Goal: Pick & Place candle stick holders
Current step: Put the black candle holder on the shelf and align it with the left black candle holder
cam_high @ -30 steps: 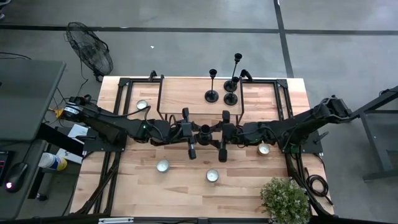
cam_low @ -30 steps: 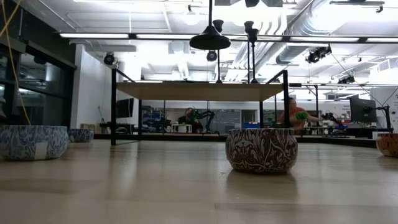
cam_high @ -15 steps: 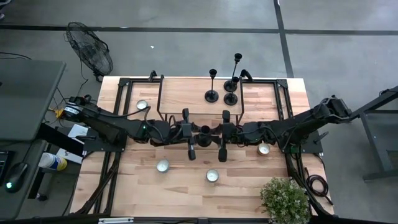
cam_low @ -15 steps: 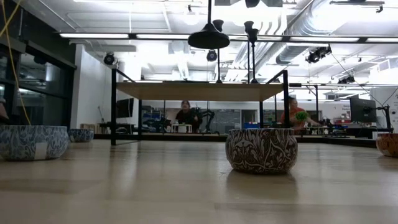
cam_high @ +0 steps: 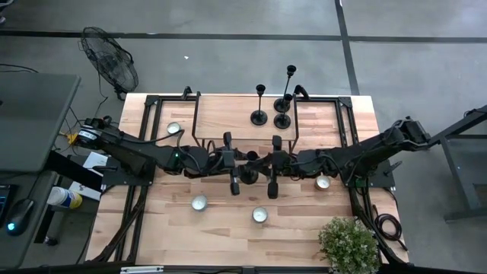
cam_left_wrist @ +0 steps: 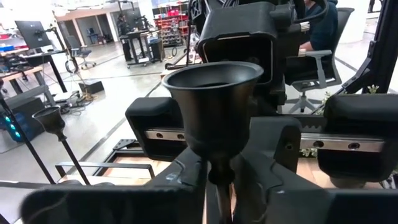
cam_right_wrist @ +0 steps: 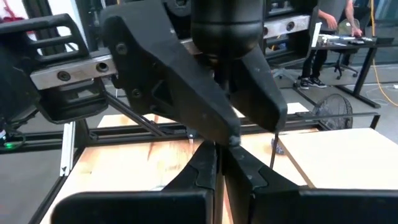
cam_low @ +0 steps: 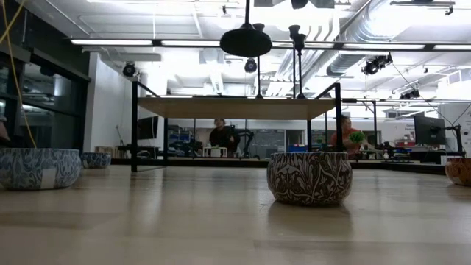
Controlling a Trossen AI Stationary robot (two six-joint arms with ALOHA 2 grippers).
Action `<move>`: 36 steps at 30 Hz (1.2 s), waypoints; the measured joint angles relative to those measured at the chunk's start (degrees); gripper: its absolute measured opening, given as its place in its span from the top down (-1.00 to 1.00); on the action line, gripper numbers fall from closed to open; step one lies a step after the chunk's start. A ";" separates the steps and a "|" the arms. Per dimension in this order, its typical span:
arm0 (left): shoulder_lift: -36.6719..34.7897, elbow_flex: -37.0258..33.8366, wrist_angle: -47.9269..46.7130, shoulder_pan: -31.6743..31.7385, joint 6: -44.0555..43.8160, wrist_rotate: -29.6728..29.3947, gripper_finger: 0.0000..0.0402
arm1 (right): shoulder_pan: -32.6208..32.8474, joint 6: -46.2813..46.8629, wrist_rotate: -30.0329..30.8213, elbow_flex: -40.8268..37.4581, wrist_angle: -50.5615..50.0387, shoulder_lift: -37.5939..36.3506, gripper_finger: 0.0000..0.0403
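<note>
Holders — three (cam_high: 282, 120) standing, fourth (cam_high: 249, 176) clenched by left gripper (cam_high: 245, 173) and right gripper (cam_high: 262, 172).

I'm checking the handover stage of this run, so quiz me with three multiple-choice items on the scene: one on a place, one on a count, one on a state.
1. Where is the held candle stick holder?
A. Beside the potted plant
B. Between the two grippers over the table's middle
C. On the floor by the fan

2. How many candle stick holders stand at the table's far side?
A. One
B. Three
C. Five

3. What is the held one's state?
A. Lifted clear of the table
B. Lying on its side
C. Standing on the table

Answers:
1 B: the held candle stick holder sits where the left gripper and right gripper meet.
2 B: three candle stick holders show there.
3 A: the low view shows its base high above the table.
</note>
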 joint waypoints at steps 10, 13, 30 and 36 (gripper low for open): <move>-2.30 -0.02 -4.28 -0.02 -0.19 0.06 0.11 | -0.43 1.18 5.27 -0.02 -7.06 -3.47 0.99; -5.24 -0.02 -9.65 -0.07 -0.29 -0.99 0.00 | -0.72 2.01 7.66 0.00 -9.62 -4.65 0.99; -28.28 -0.04 -42.67 0.00 -12.16 -11.80 -0.05 | -4.02 6.65 17.18 0.00 -13.04 -6.19 0.99; -35.04 -0.04 -49.96 0.00 -12.35 -13.36 -0.05 | -5.39 7.92 23.12 0.00 -12.50 -6.19 0.99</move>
